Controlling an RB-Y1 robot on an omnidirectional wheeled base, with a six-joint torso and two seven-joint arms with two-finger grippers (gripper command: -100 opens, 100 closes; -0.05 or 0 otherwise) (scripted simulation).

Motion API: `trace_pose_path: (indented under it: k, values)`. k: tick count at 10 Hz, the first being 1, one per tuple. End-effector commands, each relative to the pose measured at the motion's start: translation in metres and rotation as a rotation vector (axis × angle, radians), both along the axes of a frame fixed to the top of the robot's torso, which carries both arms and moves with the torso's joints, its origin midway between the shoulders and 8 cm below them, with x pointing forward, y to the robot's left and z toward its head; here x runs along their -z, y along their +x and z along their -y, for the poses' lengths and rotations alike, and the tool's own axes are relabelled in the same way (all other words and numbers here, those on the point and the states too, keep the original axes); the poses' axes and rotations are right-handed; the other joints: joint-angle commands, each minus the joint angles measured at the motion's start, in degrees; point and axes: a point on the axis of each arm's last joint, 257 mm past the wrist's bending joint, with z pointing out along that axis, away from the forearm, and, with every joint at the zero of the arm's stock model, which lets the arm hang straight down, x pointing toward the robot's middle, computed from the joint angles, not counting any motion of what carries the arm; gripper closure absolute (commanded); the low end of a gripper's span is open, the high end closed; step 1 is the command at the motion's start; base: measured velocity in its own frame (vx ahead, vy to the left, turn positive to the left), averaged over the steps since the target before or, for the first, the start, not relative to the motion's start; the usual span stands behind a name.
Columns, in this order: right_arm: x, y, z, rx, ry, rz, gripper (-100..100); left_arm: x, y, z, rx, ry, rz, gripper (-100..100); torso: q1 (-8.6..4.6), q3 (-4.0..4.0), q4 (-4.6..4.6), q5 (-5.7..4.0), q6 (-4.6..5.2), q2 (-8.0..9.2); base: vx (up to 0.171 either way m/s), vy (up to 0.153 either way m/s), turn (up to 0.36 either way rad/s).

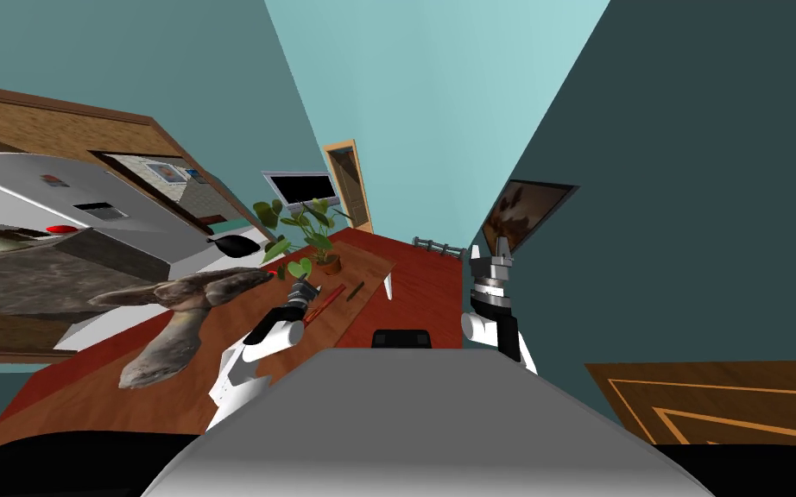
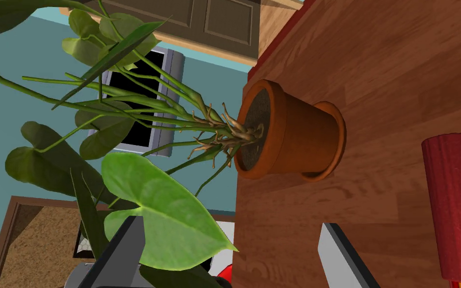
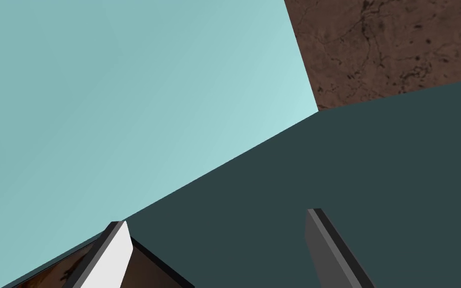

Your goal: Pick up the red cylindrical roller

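Left gripper [image 2: 230,223]: fingers [image 2: 342,250] apart, empty, over the table [image 2: 399,60]. One potted plant [image 2: 294,135] ahead. One red roller [image 2: 457,200] lies on the table, just outside the fingers. Right gripper [image 3: 217,216]: raised, fingers apart, empty.

Left gripper [image 2: 230,226] reaches forward, spread wide; right gripper [image 3: 217,218], apparently held upright, is spread too.

Red roller [image 2: 453,205]: dark red cylinder, faintly ribbed along its length. It lies flat on its side on the wooden table [image 2: 374,60], near the terracotta plant pot [image 2: 304,135] but apart from it.
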Motion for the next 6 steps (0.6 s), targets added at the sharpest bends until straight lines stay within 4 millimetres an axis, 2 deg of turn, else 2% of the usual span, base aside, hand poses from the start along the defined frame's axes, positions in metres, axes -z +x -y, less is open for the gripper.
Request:
trace_pose_path:
  k: [1,2,3,4,6]
  values:
    - [0.0,0.0,0.0,0.0,0.0,0.0,0,0.008,-0.006,-0.001,-0.005,-0.016,-0.034,-100,0.0,0.0,0.0,0.0,0.0,0.0,0.012,0.001,0.013]
    - [0.0,0.0,0.0,0.0,0.0,0.0,0,0.029,-0.017,-0.015,-0.035,-0.062,-0.085,-100,-0.04,0.04,0.01,-0.01,0.0,0.06,0.023,-0.007,-0.173]
    - [0.0,0.0,0.0,0.0,0.0,0.0,0,0.036,-0.02,-0.015,-0.036,-0.072,-0.111,-100,-0.06,0.03,0.02,-0.02,0.03,0.05,0.024,0.006,-0.1]
    - [0.0,0.0,0.0,0.0,0.0,0.0,0,0.056,-0.033,-0.028,-0.068,-0.118,-0.16,-100,-0.03,0.02,0.01,-0.01,0.01,0.04,0.033,0.006,-0.217]
    - [0.0,0.0,0.0,0.0,0.0,0.0,0,0.062,-0.036,-0.027,-0.069,-0.129,-0.187,-100,0.0,0.01,0.01,0.0,0.0,0.02,0.022,0.012,-0.039]
